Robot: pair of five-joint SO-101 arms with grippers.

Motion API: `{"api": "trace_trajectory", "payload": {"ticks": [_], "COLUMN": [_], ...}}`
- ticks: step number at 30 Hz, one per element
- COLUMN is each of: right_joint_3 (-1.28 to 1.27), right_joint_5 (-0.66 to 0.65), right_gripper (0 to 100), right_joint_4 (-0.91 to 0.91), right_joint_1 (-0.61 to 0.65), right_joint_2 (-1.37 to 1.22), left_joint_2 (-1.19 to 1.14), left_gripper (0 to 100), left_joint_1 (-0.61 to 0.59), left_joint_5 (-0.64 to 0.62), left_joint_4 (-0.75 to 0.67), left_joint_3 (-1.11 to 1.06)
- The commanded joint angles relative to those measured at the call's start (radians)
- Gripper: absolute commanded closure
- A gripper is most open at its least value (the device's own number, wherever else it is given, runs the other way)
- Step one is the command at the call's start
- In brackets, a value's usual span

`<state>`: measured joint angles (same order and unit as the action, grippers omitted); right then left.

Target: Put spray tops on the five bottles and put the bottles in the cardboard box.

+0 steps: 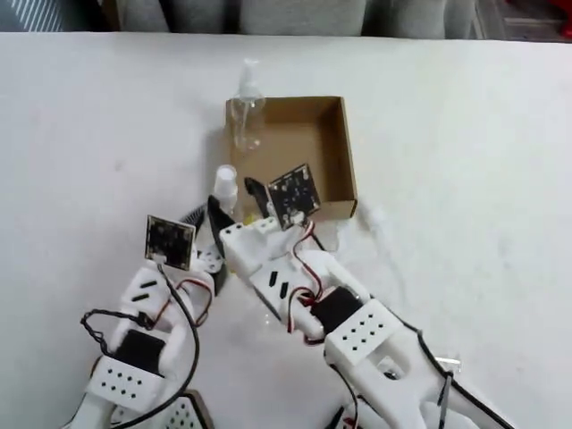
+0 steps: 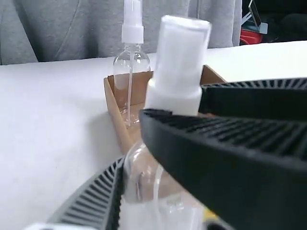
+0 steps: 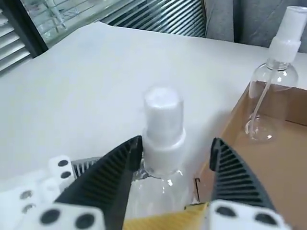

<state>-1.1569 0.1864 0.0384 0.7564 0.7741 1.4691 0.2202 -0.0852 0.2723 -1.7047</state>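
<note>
A clear bottle with a white spray top (image 1: 225,186) (image 2: 177,72) (image 3: 164,124) stands just outside the near-left corner of the cardboard box (image 1: 332,147) (image 2: 115,100) (image 3: 283,158). My left gripper (image 1: 210,228) (image 2: 144,177) is shut on its body, low down. My right gripper (image 1: 234,198) (image 3: 175,148) is open, one black finger on each side of the spray top's collar; one finger is close to the collar and the other is apart from it. A second bottle with a spray top (image 1: 246,112) (image 2: 131,62) (image 3: 273,81) stands upright in the box's far-left corner.
Both arms crowd the table's near middle, the right arm (image 1: 357,331) running in from the near right. White table (image 1: 465,134) spreads open to the left and right of the box. A grey curtain lines the far edge.
</note>
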Motion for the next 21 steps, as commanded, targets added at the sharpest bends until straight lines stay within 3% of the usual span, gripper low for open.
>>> {"api": "trace_trajectory", "payload": {"ticks": [1, 9, 17, 21], "right_joint_3": [0.034, 0.048, 0.046, 0.051], "right_joint_5": [0.006, 0.008, 0.008, 0.008], "right_gripper": [79.9, 79.7, 80.7, 96.4], "right_joint_4": [0.012, 0.199, 0.251, 0.245], "right_joint_1": [0.008, 0.007, -0.053, -0.104], "right_joint_2": [0.073, 0.321, 0.433, 0.435], "left_joint_2": [0.013, 0.013, 0.013, 0.013], "left_gripper": [98, 98, 98, 98], "left_joint_1": [0.005, 0.005, 0.005, 0.005], "left_joint_5": [0.011, 0.011, 0.011, 0.011], "left_joint_4": [-0.011, -0.011, -0.009, -0.009], "left_joint_3": [0.005, 0.005, 0.005, 0.005]}}
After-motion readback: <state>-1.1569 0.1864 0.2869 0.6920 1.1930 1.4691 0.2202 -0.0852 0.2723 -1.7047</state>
